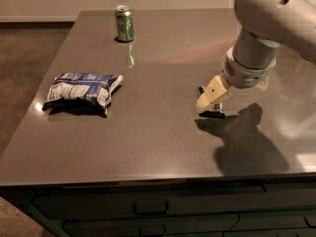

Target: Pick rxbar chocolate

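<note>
Camera view: a dark grey countertop [148, 147], seen from its front edge. Your one arm [261, 28] reaches in from the upper right. The pale cream gripper [211, 100] hangs right of centre, low over the surface, pointing down and to the left.

The rxbar chocolate [213, 114] lies flat on the counter directly beneath the gripper, which hides most of it. Only two parts of the bar show: a dark strip of wrapper at the near end, just below the gripper's tip, and a small dark corner at the far end, beside the gripper's upper edge. Judging from those two ends, the bar's long axis runs from near to far, leaning slightly left as it goes back. Because the bar sits under the gripper and not off to one side, the move ahead looks like a short straight descent, closing across the bar's narrow width.

You cannot tell how far the gripper is open, nor whether it touches the wrapper.

A crinkled blue-and-white bag [81, 89] lies well apart on the left. A green can [124, 23] stands at the far end.
</note>
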Robot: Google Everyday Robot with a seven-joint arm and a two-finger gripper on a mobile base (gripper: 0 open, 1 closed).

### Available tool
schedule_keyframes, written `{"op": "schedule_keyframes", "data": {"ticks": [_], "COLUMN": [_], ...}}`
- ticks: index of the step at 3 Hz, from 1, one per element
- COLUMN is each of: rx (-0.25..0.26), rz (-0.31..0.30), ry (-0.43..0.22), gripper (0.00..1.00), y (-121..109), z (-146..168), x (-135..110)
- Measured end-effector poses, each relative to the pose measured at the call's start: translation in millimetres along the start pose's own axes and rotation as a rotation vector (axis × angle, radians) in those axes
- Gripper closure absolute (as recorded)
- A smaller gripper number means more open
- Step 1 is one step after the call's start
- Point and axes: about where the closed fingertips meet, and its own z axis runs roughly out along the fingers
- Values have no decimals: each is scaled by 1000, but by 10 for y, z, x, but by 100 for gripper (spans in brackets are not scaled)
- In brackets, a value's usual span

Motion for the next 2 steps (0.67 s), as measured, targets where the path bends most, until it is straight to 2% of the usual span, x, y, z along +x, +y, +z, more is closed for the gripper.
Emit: {"op": "schedule_keyframes", "data": {"ticks": [1,2], "rx": [-38,-56], "rz": [74,113], "ry": [12,29], "gripper": [0,18], "y": [113,184], "z": [208,339], "x": [-131,-221]}}
